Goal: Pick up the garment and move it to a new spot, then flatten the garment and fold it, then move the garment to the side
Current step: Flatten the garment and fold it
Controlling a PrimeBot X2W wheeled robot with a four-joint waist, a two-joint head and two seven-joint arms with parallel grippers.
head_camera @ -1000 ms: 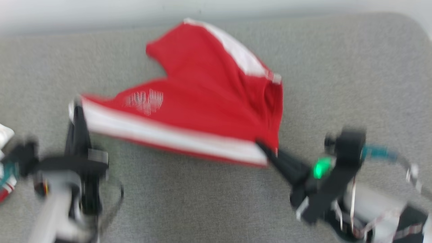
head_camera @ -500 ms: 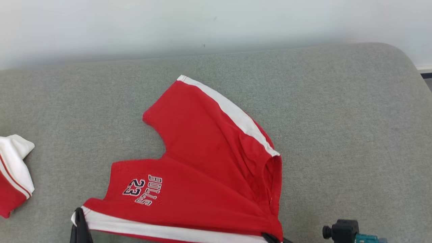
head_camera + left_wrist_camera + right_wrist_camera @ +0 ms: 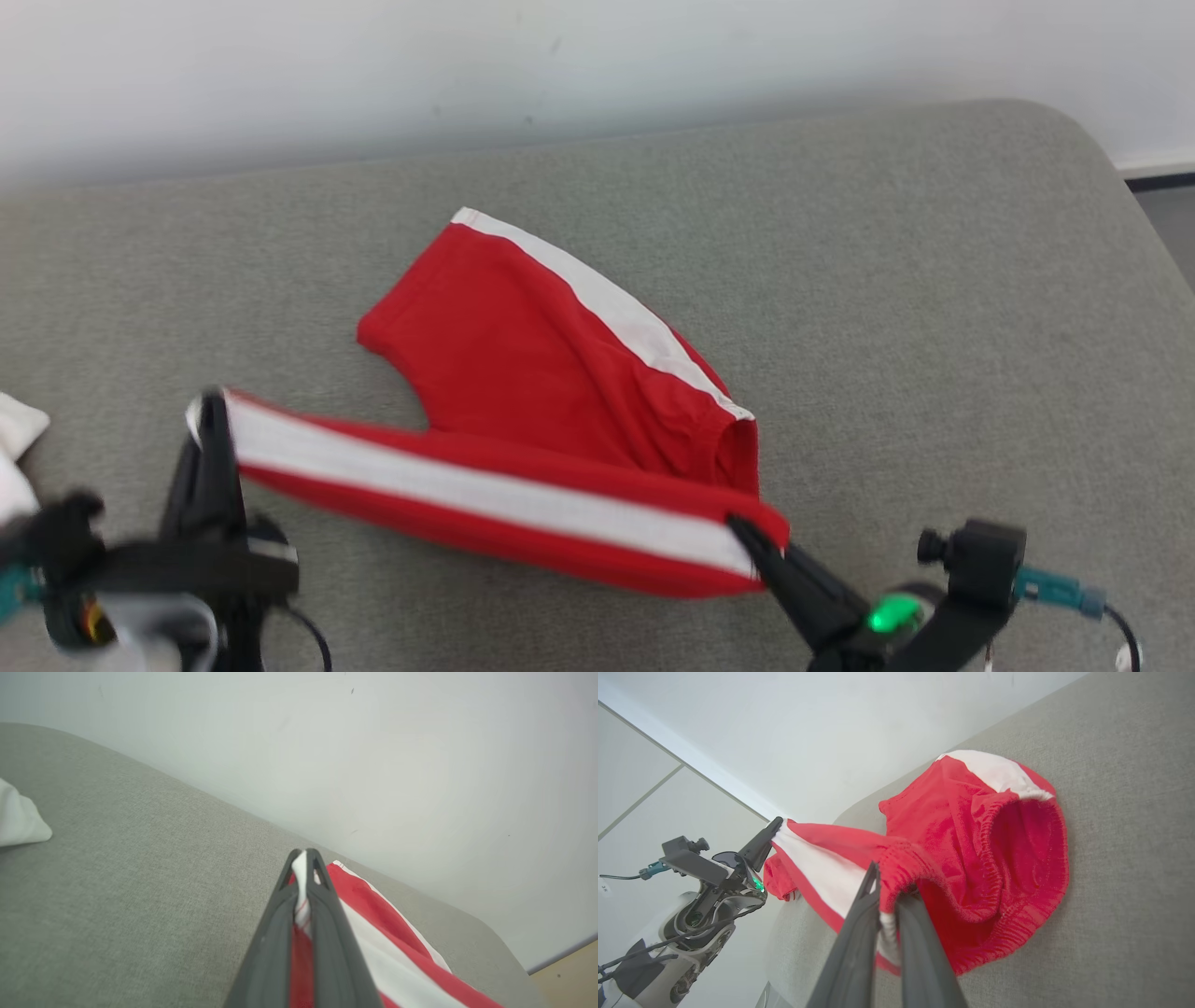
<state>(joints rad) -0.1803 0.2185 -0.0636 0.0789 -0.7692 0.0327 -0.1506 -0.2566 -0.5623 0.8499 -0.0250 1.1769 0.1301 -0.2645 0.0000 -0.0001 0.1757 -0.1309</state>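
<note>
Garment (image 3: 523, 373): red, with broad white side stripes and a gathered elastic opening.

Place: we record it at the middle of the grey padded bench (image 3: 934, 327). Its far half lies flat and reaches toward the back edge, which runs along the pale wall (image 3: 560, 65). Its near half is raised off the padding and drawn out as a long red-and-white band toward the front edge.

Left gripper (image 3: 213, 420): we find the two dark fingers pressed together on the white tip at the band's left end; the left wrist view shows the cloth pinched between them.

Right gripper (image 3: 747, 537): fingers closed on the band's right end, at the elastic hem beside the opening; we see red and white fabric squeezed between them in the right wrist view.

White cloth (image 3: 14, 448): at the bench's left edge, well apart from the garment.
</note>
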